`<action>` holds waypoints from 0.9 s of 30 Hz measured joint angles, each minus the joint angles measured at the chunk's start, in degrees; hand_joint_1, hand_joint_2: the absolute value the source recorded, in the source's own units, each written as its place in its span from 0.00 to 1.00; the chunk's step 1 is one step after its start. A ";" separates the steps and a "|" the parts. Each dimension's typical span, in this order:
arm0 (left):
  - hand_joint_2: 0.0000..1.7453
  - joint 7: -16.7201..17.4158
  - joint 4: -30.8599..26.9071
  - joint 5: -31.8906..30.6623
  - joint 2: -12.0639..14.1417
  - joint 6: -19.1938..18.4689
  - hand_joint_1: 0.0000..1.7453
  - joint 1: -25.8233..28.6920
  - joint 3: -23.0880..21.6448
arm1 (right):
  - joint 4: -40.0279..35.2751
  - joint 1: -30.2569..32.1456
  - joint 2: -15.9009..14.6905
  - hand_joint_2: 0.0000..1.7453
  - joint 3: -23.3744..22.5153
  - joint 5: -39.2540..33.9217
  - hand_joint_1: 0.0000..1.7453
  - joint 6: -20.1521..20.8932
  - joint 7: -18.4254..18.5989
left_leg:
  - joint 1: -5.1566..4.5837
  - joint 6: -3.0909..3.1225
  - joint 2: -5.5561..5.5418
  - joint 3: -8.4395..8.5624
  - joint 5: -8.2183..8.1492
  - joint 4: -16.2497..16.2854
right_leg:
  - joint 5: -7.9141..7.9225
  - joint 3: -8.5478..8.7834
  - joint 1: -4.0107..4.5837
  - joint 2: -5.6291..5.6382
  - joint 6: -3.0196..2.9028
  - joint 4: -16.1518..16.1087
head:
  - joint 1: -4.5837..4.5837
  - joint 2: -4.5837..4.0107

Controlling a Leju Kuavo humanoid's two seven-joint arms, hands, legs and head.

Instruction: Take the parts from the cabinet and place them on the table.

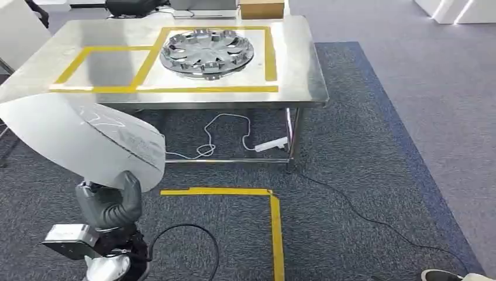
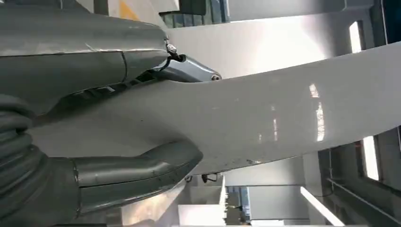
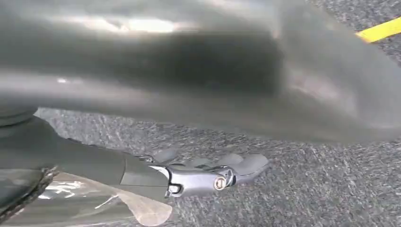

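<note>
1. One part already lies on the bench [image 1: 292, 88]: a silver hubcap [image 1: 206, 51] sits inside the larger yellow-taped square, so that much of the task looks done.
2. A second part, a white curved panel [image 1: 82, 140], is off the cabinet and in the air, short of the bench's near edge and over the carpet.
3. The left hand [image 1: 111, 202] grips the panel at its lower edge; in the left wrist view the thumb [image 2: 142, 172] presses one face and the fingers [image 2: 189, 71] clamp the other.
4. What is left, by my reckoning: carry the panel forward and set it down, probably in the smaller taped square [image 1: 105, 69] beside the hubcap.
5. The panel looks smooth, glossy, thin and gently bowed, with faint markings on its surface.
6. The right hand [image 3: 208, 172] hangs over the carpet, fingers stretched out fairly straight, apparently holding nothing; blur hides the rest.
</note>
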 joint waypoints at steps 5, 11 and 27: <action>1.00 0.00 0.00 0.15 -0.13 -0.20 1.00 -0.05 -0.11 | 0.26 0.17 0.31 0.00 1.09 1.27 0.00 -0.63 0.00 | -0.87 1.80 -0.88 1.91 2.74 -6.23 | -0.27 1.99 -0.04 -0.52 2.00 -0.95 | -0.02 0.00; 1.00 0.00 0.00 -0.17 -0.42 -0.17 1.00 -0.20 -0.26 | 0.26 -0.34 0.22 0.00 1.97 1.77 0.00 -0.74 -0.74 | -0.27 1.87 -2.00 5.31 1.39 -7.00 | -6.92 -9.27 -0.49 -0.75 3.39 13.87 | 0.26 0.00; 1.00 0.00 -0.04 0.68 -0.28 -0.02 1.00 -0.08 -0.55 | 0.35 -0.14 0.00 0.00 2.53 3.32 0.00 -0.98 0.22 | 0.68 -1.94 -1.02 -1.16 -10.09 12.19 | 4.90 -5.77 -0.56 -2.56 0.06 -0.34 | -0.20 0.00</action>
